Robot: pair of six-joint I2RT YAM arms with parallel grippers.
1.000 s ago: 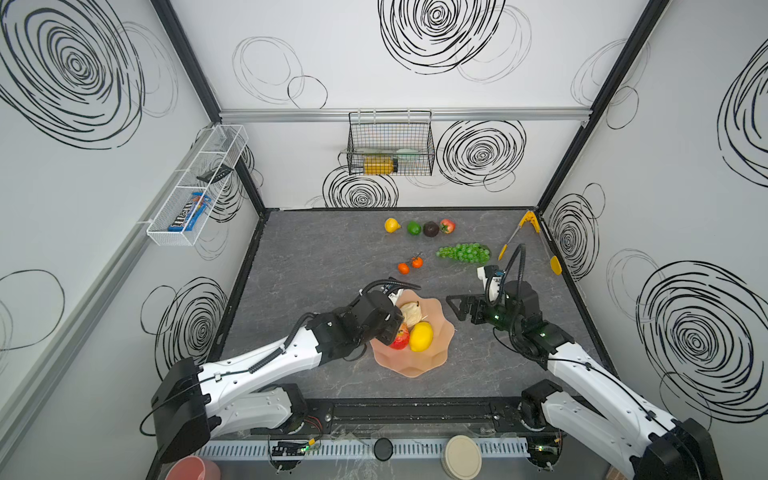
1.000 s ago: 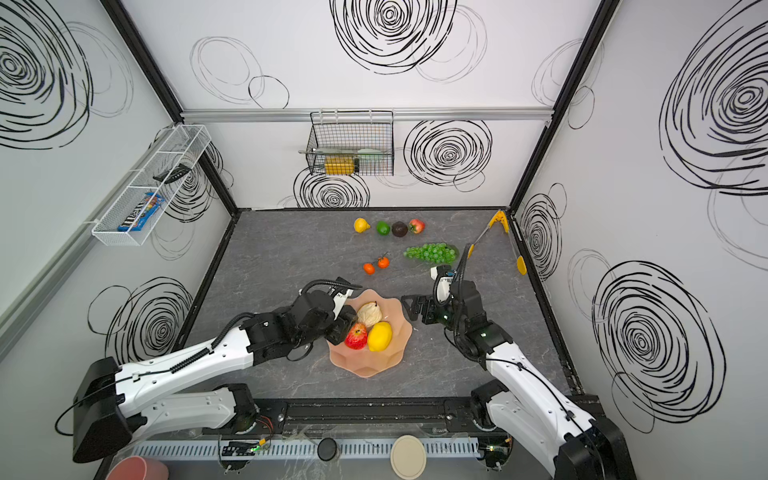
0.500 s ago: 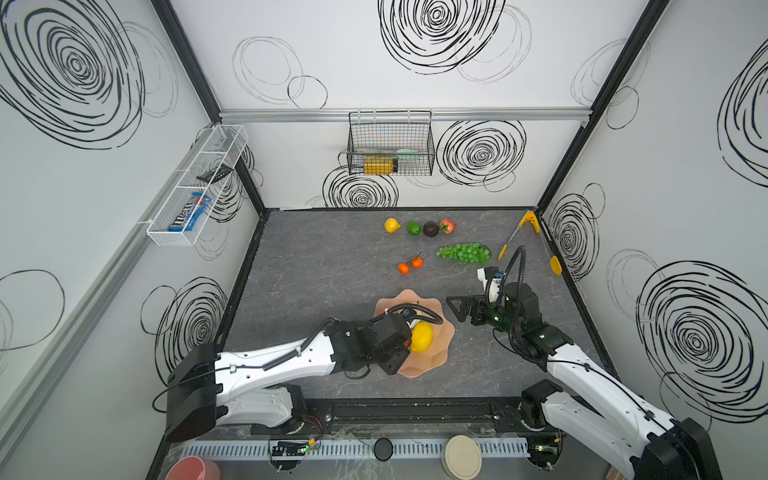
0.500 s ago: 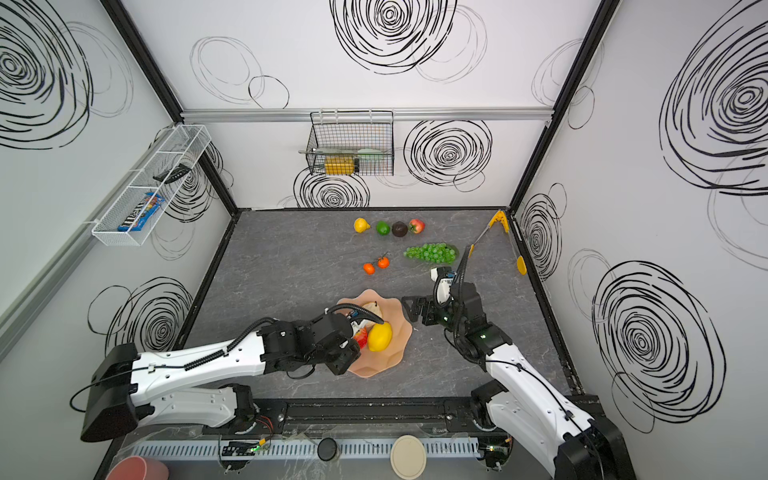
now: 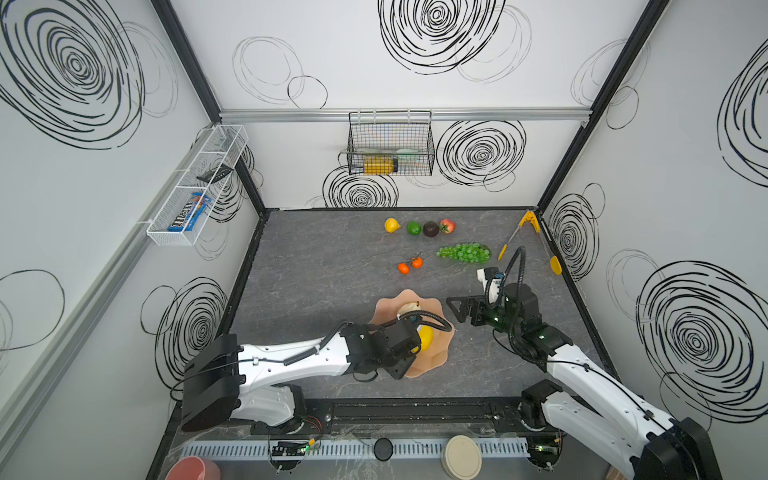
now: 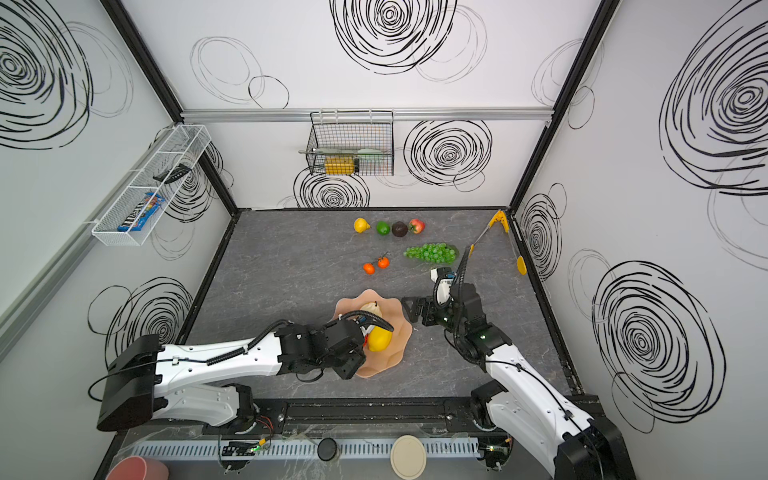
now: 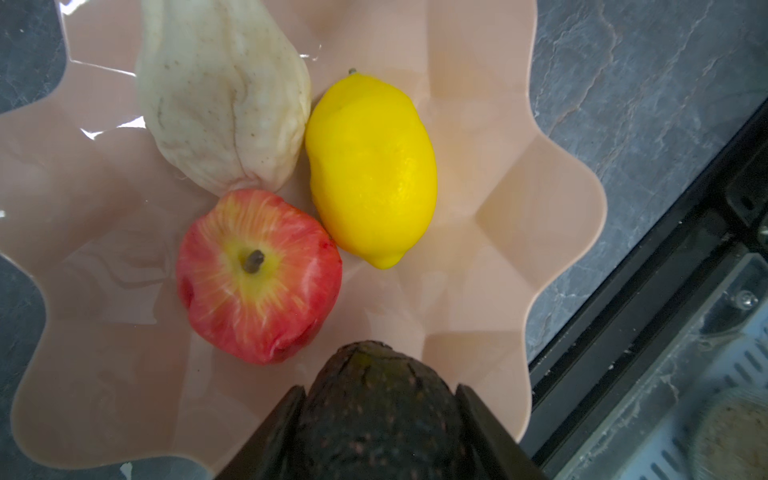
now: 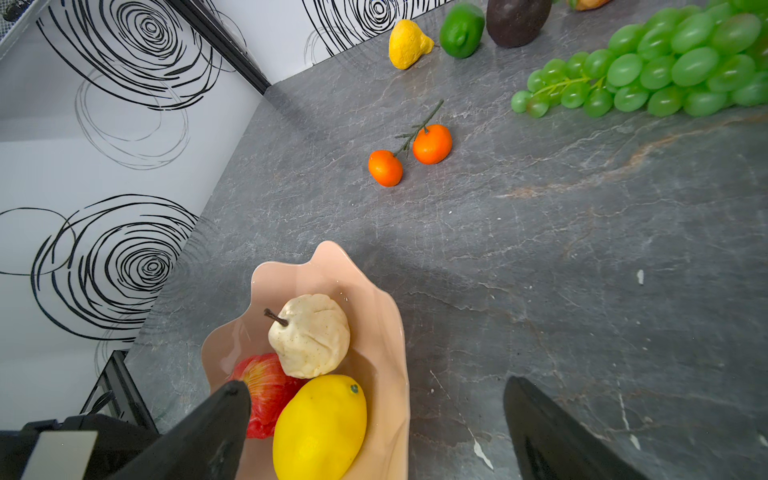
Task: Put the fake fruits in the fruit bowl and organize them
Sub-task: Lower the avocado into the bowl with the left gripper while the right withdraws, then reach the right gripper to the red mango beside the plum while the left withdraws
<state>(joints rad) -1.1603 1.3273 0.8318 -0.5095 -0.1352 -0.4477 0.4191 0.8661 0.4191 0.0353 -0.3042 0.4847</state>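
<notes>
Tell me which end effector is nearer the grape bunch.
Right. The right end effector sits just short of the grape bunch; the left end effector is farther, over the fruit bowl.

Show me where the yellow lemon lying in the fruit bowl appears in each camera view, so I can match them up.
Top views: the lemon lies in the fruit bowl, right against the left arm's wrist.
Left wrist: lemon mid-frame, beside the apple.
Right wrist: lemon at the lower edge, below the pear.
Shared landmark: the pale pear touching it.
</notes>
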